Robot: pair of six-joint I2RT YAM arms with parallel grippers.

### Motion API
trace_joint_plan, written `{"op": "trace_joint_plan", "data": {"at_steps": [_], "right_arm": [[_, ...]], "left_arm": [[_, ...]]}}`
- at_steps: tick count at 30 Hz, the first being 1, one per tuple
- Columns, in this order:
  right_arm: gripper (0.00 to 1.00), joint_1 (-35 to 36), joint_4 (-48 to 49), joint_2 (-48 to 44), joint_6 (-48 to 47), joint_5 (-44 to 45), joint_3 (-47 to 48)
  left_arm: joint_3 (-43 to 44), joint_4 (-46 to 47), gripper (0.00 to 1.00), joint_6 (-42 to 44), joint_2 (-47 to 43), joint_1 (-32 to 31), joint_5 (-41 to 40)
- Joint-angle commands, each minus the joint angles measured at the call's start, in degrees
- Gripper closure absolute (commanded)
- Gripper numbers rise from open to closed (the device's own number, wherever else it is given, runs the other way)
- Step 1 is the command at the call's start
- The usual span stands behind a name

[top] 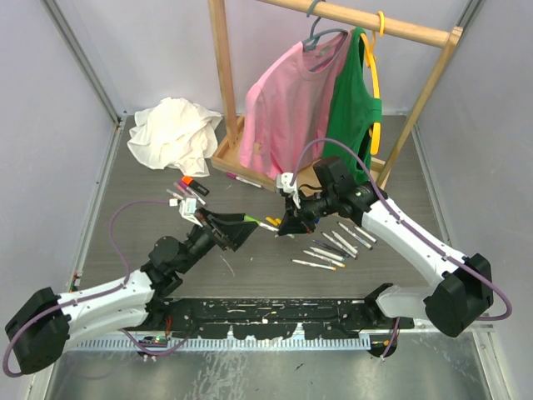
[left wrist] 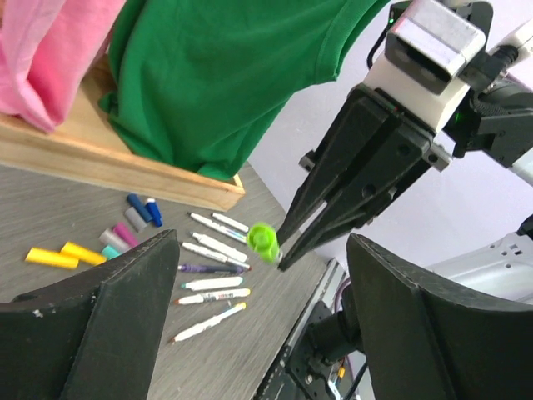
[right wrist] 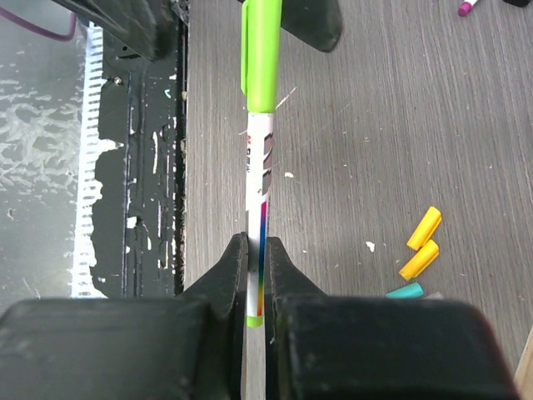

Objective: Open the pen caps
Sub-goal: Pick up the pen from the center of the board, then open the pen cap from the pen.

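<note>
Showing the two grippers meeting above the table [top: 266, 279]: from overhead the held pen [top: 268, 226] is little more than a pale sliver between the right gripper [top: 287, 223] and the left gripper [top: 243, 230], and neither grip can be judged there. The right wrist view shows the right gripper's fingers [right wrist: 235, 267] pressed tight against the pen's lower barrel from both sides; the barrel's end sinks between them, and the top of the green cap [right wrist: 260, 50] is cut off by the frame edge. The left wrist view shows the left gripper's fingers [left wrist: 125, 308] spread wide, one on each side of the green cap and apart from it, their bases out of frame. The green cap is lime, sits on the barrel and carries a clip along one side. The barrel is white with dark print too blurred to read and a thin rainbow stripe. On the table below lie loose caps [left wrist: 83, 252] in yellow, teal, pink, grey and blue, close to the wooden rack base [left wrist: 125, 162]. Beside them lies a row of loose pens [left wrist: 212, 250]; their tip colours are mostly too small to tell. A green shirt [left wrist: 216, 75] hangs behind.
</note>
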Motion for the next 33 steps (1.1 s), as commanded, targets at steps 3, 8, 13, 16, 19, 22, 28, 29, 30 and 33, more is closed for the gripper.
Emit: {"op": "trace_joint_plan", "data": {"at_steps": [3, 8, 13, 16, 19, 22, 28, 29, 30, 33], "right_arm": [[0.99, -0.10, 0.44, -2.08, -0.64, -2.57, 0.15], [0.99, -0.16, 2.31, -2.53, 0.79, -0.82, -0.54], [0.99, -0.12, 4.34, -2.80, 2.58, 1.22, -1.01], [0.99, -0.25, 5.67, -3.40, 3.88, 2.26, -1.34], [0.99, -0.47, 6.31, -3.61, 4.38, 2.41, -1.62], [0.99, -0.64, 6.39, -3.19, 4.54, 2.50, -1.71], [0.99, -0.56, 6.25, -2.54, 4.27, 2.58, -1.80], [0.99, -0.57, 6.12, -2.44, 4.13, 2.38, -1.84], [0.99, -0.56, 6.00, -2.35, 4.01, 2.09, -1.85], [0.96, -0.62, 5.88, -1.96, 3.89, 1.28, -1.89]], "left_arm": [[5.86, 13.48, 0.32, -3.78, 8.87, -0.18, 0.80], [6.83, 13.81, 0.56, -5.67, 12.08, -0.23, 0.69], [6.20, 13.20, 0.58, -6.25, 11.71, -0.25, 0.43], [5.81, 11.70, 0.57, -6.49, 11.28, -0.30, 0.09], [5.31, 11.58, 0.57, -6.86, 11.63, -0.41, -0.28], [5.29, 11.55, 0.57, -6.94, 12.10, -0.60, -0.23], [5.34, 11.13, 0.77, -6.50, 12.25, -0.55, -0.58], [5.31, 10.79, 0.82, -6.31, 12.06, -0.55, -0.83], [5.42, 10.28, 0.86, -6.02, 11.90, -0.58, -0.91], [5.29, 9.53, 1.00, -4.85, 11.51, -0.62, -0.95]]}}
